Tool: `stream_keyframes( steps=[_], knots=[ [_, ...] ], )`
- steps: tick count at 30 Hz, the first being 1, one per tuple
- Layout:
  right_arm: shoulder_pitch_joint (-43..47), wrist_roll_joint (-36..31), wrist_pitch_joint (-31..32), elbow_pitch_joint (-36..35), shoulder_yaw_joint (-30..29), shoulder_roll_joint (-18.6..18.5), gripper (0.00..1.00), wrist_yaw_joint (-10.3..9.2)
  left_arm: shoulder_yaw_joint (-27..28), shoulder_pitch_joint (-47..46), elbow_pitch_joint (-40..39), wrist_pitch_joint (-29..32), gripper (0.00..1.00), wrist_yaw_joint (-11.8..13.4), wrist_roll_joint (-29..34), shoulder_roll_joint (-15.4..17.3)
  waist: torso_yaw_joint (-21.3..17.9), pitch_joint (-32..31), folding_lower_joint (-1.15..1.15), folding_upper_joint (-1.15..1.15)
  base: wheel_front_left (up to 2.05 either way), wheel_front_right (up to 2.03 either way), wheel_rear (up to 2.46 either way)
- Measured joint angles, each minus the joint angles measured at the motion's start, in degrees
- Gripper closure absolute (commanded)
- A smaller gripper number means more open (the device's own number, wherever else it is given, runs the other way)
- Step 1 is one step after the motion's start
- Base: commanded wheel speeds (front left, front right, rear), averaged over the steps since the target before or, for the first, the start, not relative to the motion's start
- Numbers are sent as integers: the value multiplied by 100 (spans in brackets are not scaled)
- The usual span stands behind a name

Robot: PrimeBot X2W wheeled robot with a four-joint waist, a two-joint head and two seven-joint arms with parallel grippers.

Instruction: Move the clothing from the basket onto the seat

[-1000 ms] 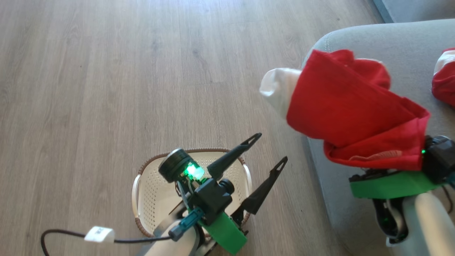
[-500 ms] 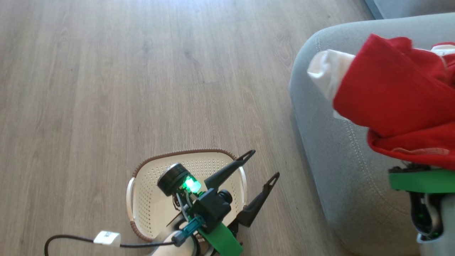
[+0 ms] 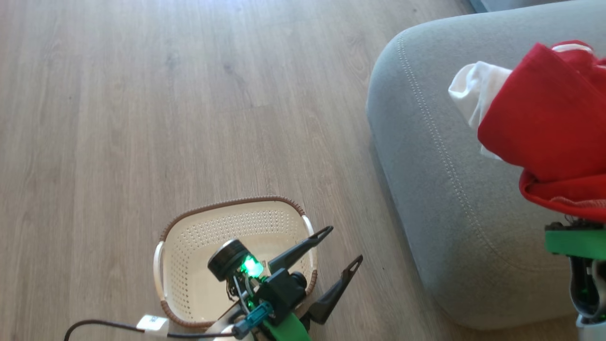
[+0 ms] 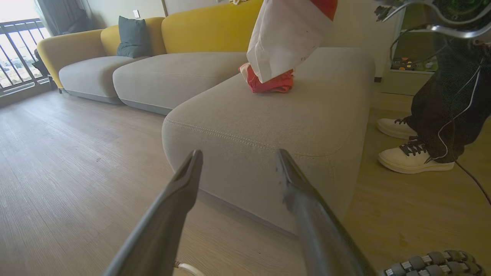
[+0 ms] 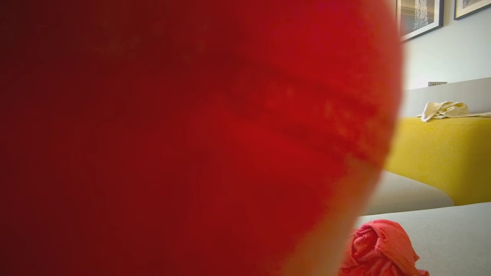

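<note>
Clothing item one, a red garment [image 3: 544, 128] with a white cuff, hangs above the near end of the seat [image 3: 440, 189]. It is bunched at the right gripper [image 3: 574, 240], whose fingers are buried in the fabric. The jaws are pressed together on the cloth, which covers most of the right wrist view at close range. Item two, a second red garment [image 4: 268, 80], lies crumpled on top of the seat cushion, further in from the rounded corner. In the left wrist view the white cuff dangles directly in front of it, and contact between the two cannot be determined. The basket [image 3: 227, 202] stands upright on the wood floor [image 3: 142, 118], to the left of the seat and apart from it; its perforated inner walls and braided rim are visible. The left gripper [image 3: 344, 244] is positioned over the basket's near right side with its two dark fingers spread wide, one crossing the rim. In its own wrist view the fingers point at the seat's front corner. A black cable with a white tag [image 3: 151, 323] runs along the floor beside the basket. A person's white shoes [image 4: 416, 159] and dark trouser legs stand on the floor at the seat's far side. Behind the seat is a yellow sofa back [image 4: 207, 27].
</note>
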Motion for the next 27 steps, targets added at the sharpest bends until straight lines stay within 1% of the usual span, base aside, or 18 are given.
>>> stream_keyframes(
  steps=[9,13,17,27],
  knots=[
    [163,-56,0,-47,-69,142,100,0,25,51,26,0,0,0,0,8,-250,-1,0,0,0,0,0],
    [159,-56,0,-55,-80,144,100,0,36,56,12,0,0,0,0,9,-453,27,0,0,0,0,0],
    [158,-56,0,-55,-73,151,100,0,33,75,-8,0,0,0,1,25,-745,53,0,0,0,0,0],
    [162,-55,0,-71,-240,194,100,0,-12,133,-55,1,0,0,35,40,-1627,129,0,0,0,0,0]
  ],
)
